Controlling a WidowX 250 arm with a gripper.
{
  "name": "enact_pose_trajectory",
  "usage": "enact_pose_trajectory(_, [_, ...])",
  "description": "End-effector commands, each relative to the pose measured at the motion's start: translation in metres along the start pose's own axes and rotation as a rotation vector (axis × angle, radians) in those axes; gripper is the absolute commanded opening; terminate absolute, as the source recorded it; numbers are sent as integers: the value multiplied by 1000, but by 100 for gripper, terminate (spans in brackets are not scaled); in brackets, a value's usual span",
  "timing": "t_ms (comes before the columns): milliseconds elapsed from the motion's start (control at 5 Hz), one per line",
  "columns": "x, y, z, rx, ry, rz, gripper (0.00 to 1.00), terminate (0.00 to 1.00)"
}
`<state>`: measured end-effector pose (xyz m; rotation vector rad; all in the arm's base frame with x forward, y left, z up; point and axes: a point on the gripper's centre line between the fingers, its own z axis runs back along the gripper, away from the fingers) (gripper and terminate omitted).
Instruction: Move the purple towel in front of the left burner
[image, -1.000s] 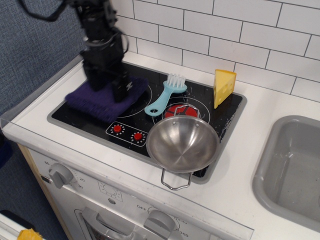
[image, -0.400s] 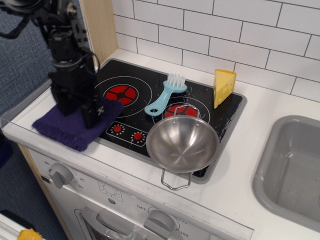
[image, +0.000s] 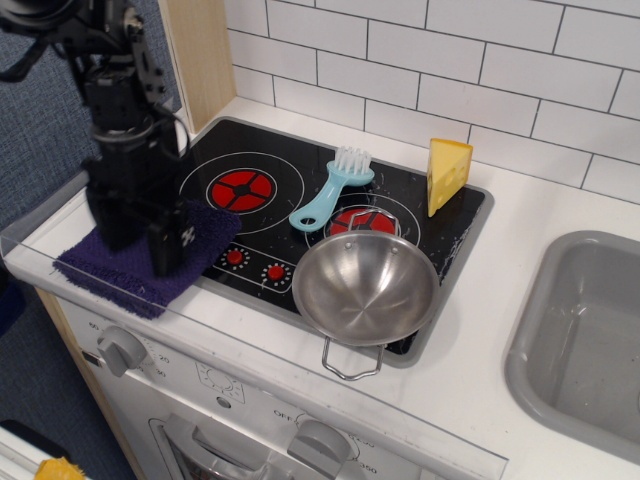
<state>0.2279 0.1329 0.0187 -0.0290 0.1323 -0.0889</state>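
The purple towel (image: 115, 274) lies at the front left, partly on the black cooktop's (image: 290, 160) corner and partly on the white counter edge, in front of and left of the left burner (image: 240, 186). The burner's red disc is uncovered, but the towel covers the front left of its outer white ring. My gripper (image: 138, 240) stands upright on the towel, its black fingers (image: 166, 245) pressed into the cloth and wide open. The towel's middle is hidden under the gripper.
A blue brush (image: 330, 186) lies between the burners. A steel bowl (image: 365, 288) covers the front of the right burner (image: 362, 222). A yellow cheese wedge (image: 447, 174) stands at the back right. Two red knob dots (image: 254, 265) are beside the towel. A sink (image: 590, 330) is at the right.
My gripper has dragged the towel mostly off the left burner, forward and to the left, to the cooktop's front left corner. The burner now mostly shows.
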Motion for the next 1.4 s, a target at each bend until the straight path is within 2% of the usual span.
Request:
enact_pose_trajectory(0, [1, -11, 39, 55, -58, -8, 100, 0])
enact_pose_trajectory(400, [4, -24, 65, 118, -125, -1, 100, 0])
enact_pose_trajectory(1000, [8, -28, 66, 112, -133, -3, 100, 0])
enact_pose_trajectory(1200, [8, -28, 66, 112, -133, -3, 100, 100])
